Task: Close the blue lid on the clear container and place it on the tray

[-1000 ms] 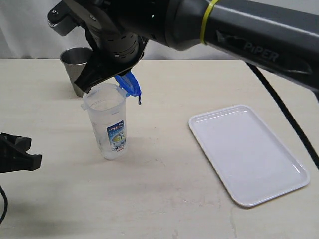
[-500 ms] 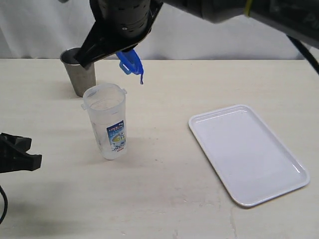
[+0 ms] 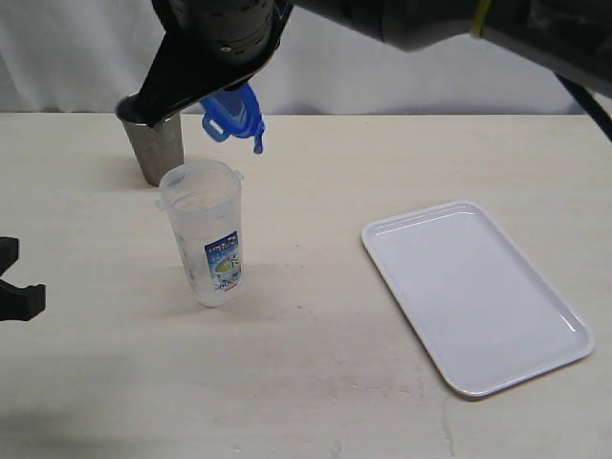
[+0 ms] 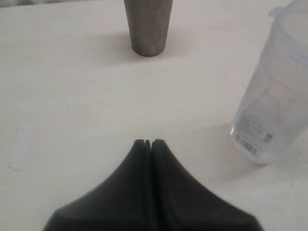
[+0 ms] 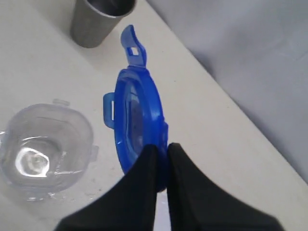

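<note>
Left gripper [image 3: 13, 289] [image 4: 148, 143]: jaws pressed flat together, nothing between them, low at the near left edge of the table [image 3: 325, 392], well apart from everything else. Tray [image 3: 483, 311]: white, flat, low rim, rounded corners, lying on the right half of the table and turned at an angle to the table's edge, its near corner the closest item on that side; bare. Container [image 3: 203, 239] [image 4: 276, 96] [image 5: 45, 149]: clear, tall, standing upright left of centre in the middle of the table, mouth open and uncovered, blue-and-white label facing the near side; well apart from the tray. Right gripper [image 3: 218, 96] [image 5: 159, 147]: reaching in from the upper right across the middle, jaws clamped on the rim of the lid [image 3: 236, 113] [image 5: 137, 120]. Lid: blue, held in the air on edge and tilted, one snap flap hanging downward, another sticking out sideways; it hangs above and slightly to the far right of the container's mouth, clear of the rim, not touching it. Cup [image 3: 158, 151] [image 4: 148, 26] [image 5: 101, 19]: grey steel, upright, at the far left, just behind the container with a gap between them; its top is partly hidden by the right gripper in the exterior view. Backdrop [image 3: 57, 57]: white cloth along the far edge of the table.
</note>
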